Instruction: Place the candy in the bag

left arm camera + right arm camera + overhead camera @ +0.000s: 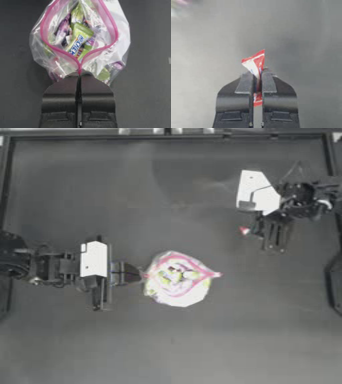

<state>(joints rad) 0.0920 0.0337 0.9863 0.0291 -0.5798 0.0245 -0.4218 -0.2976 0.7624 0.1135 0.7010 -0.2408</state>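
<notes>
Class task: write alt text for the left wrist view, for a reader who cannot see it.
The left gripper, jaws closed, pinches the pink seal strip of the bag, a clear pouch lying on the dark table. The bag's mouth gapes open, showing wrapped sweets in green and purple inside.

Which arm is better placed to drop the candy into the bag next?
Right: its claw already grips the candy. The left claw is shut on the bag rim, holding its mouth open.

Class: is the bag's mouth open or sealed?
Open: the bag's pink strip spreads into a loop, pinched at one end by the left end effector.
</notes>
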